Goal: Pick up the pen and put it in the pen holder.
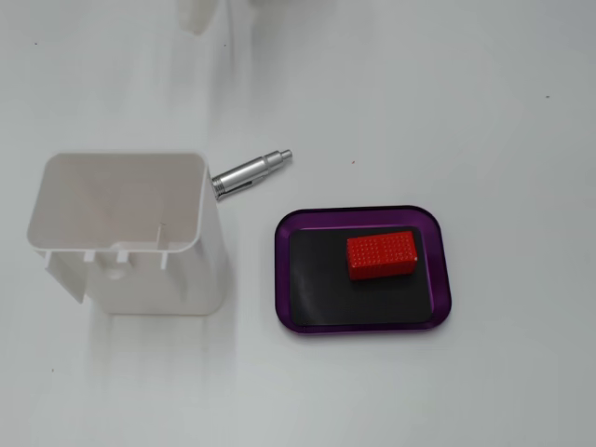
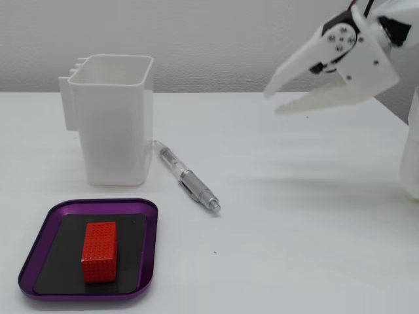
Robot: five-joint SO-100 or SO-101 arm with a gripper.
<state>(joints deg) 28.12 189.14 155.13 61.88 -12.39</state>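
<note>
1. jaws (image 2: 270,101): apart, holding nothing, up in the air to the right of the pen holder in the side-on fixed view. the top-down fixed view shows no jaws, only a blurred white shape at its top edge.
2. pen (image 2: 187,178): lies flat on the worktop (image 2: 314,248), just beside the pen holder's right wall. clear front end points at the holder, silver push-button end points away. can't tell whether the tip touches the wall. in the top-down view only the silver half (image 1: 251,173) shows; the holder's wall hides the clear half.
3. handling, my read: light, stiff, thin and round, so it will likely roll or skid if nudged from one side. metal barrel looks smooth, probably slippery.
4. where to grab, my read: the silver rear half, near the clip, across the barrel. that part sits clear of the holder wall. the clear end is too near the wall for a finger to drop in beside it.
5. pen holder (image 1: 121,237): tall white box, upright, open top, small ribs on one rim. nothing seen inside from above.
6. purple tray (image 2: 39,252): shallow, black inside, near the pen holder on the side closest to the side-on camera. holds one red block (image 2: 99,252). not the target.
7. task state: pen not yet picked up.
</note>
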